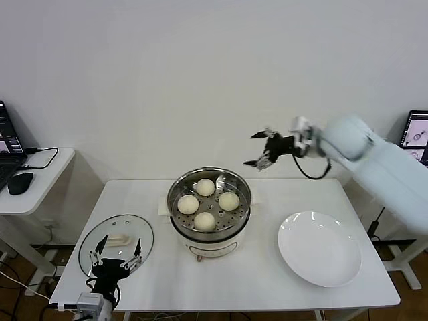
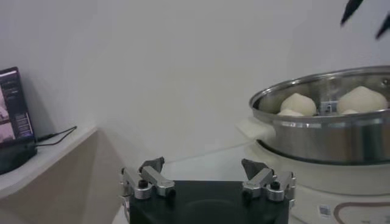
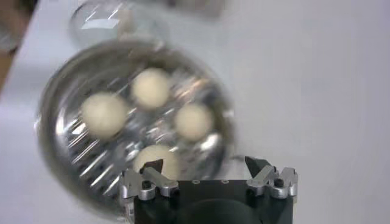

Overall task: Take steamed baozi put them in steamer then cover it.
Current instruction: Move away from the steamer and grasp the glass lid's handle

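Note:
Four off-white baozi (image 1: 205,187) (image 1: 188,204) (image 1: 229,200) (image 1: 204,221) sit on the perforated tray inside the shiny steel steamer (image 1: 175,189) on its white base at the table's middle. They also show in the right wrist view (image 3: 105,114). The clear glass lid (image 1: 144,231) with a cream handle lies flat at the table's front left. My right gripper (image 1: 257,148) is open and empty, raised in the air behind and right of the steamer. My left gripper (image 1: 119,253) is open and empty, raised in the air at the table's front left.
An empty white plate (image 1: 319,249) lies on the table's right side. A side table with a laptop and a mouse (image 1: 20,182) stands at the far left. A monitor (image 1: 416,136) shows at the right edge.

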You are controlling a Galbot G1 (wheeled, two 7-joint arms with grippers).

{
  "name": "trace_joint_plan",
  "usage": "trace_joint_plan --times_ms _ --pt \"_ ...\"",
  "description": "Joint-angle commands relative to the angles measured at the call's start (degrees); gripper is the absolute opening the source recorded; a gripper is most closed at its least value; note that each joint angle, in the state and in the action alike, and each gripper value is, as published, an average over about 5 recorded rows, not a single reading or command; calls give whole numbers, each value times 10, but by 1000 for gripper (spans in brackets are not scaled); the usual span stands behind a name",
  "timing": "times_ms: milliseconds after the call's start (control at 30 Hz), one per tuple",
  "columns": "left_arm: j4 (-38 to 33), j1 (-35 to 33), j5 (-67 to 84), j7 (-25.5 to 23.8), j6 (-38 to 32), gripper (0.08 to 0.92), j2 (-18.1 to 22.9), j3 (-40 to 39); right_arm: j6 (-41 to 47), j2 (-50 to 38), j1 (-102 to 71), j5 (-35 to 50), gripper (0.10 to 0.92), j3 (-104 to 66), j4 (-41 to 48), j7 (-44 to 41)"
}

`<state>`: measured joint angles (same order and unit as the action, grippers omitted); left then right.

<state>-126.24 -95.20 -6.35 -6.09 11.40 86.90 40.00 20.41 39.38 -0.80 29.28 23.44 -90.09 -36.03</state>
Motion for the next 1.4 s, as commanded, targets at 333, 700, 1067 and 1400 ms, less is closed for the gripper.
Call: trace_joint_plan --times_ms 333,700,1067,1400 --pt "6 7 -1 19 -17 823 -39 1 -220 237 -807 27 823 -725 -219 306" --pt "63 30 -174 51 -81 823 -79 12 -266 331 -899 8 823 -718 -228 347" --pt "230 49 -655 200 -189 823 -193 -8 -267 345 -901 -5 823 -713 -232 349" --pt "334 97 -690 195 -162 823 -240 -46 -257 350 -897 -4 823 -715 -237 348"
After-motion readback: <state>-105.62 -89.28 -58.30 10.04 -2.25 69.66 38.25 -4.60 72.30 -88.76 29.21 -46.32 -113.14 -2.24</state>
